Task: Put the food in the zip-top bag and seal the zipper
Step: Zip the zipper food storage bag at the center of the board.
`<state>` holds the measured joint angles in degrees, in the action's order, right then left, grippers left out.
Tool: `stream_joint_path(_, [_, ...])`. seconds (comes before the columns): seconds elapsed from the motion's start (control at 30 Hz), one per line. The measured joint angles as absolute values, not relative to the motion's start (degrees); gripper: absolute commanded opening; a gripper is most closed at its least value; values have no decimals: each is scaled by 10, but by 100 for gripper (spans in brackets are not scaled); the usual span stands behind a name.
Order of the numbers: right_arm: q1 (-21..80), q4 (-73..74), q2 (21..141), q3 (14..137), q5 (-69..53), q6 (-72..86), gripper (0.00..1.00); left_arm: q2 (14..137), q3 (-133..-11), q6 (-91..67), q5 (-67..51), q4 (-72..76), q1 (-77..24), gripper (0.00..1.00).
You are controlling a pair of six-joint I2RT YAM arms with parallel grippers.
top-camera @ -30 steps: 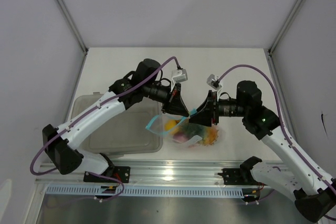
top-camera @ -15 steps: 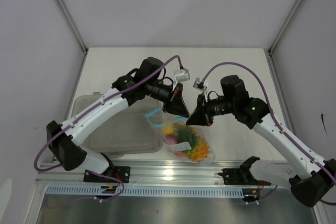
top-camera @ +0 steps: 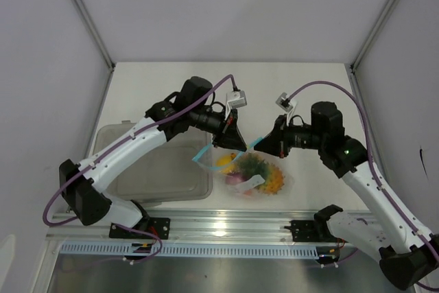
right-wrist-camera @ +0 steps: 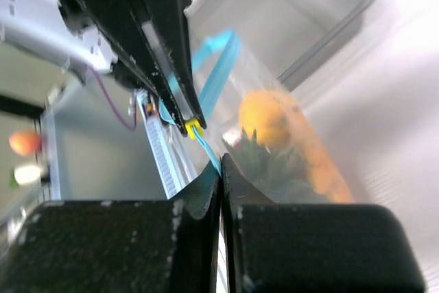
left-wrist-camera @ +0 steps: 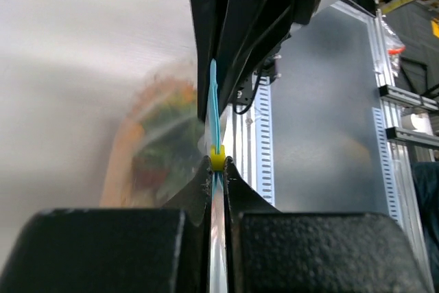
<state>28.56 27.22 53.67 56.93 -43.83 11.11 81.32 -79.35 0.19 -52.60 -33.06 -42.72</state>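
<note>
From above, the zip-top bag (top-camera: 271,182) lay just right of the grey tub (top-camera: 158,169), close to the tub's right edge, with the food (top-camera: 255,168) inside it. The left gripper (top-camera: 234,143) and right gripper (top-camera: 266,145) met over the bag's mouth, on the zipper (top-camera: 206,154). Bare table (top-camera: 309,87) lay open beyond the tub's far edge.

In the left wrist view, the fingers were clamped on the blue strip, a yellow slider (left-wrist-camera: 217,159) just past their tips.

In the right wrist view, the fingers were pressed together on the strip just short of the slider. An orange fruit (right-wrist-camera: 264,118) sat between them and the tub's rim.
</note>
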Motion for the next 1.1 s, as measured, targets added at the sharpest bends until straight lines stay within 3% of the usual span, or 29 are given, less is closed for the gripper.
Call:
stream_joint_path(0.4, [193, 213, 478, 526, -444, 182, 0, 759, -740, 16, -492, -354, -422, 1])
stream_joint_path(0.47, [189, 209, 480, 526, -467, 182, 17, 751, -735, 15, -493, -362, -422, 1])
stream_joint_path(0.5, [189, 207, 484, 526, -483, 180, 31, 750, -735, 15, -494, -362, -422, 1])
stream_joint_path(0.53, [190, 207, 490, 526, -500, 178, 55, 750, -735, 15, -498, -362, -422, 1])
stream_joint_path(0.63, [204, 215, 511, 528, -527, 158, 77, 750, -735, 15, -509, -362, -422, 1])
stream_joint_path(0.67, [213, 223, 518, 530, -531, 148, 79, 750, -735, 15, -513, -362, -422, 1])
stream_joint_path(0.87, [300, 263, 561, 576, -545, 96, 75, 756, -740, 13, -526, -362, -422, 1])
stream_joint_path(0.97, [367, 273, 588, 602, -543, 73, 61, 763, -746, 11, -528, -362, -422, 1])
stream_joint_path(1.0, [385, 284, 600, 613, -536, 66, 49, 764, -748, 10, -531, -365, -422, 1])
stream_joint_path(1.1, [409, 315, 634, 627, -516, 46, 37, 764, -749, 9, -542, -382, -422, 1])
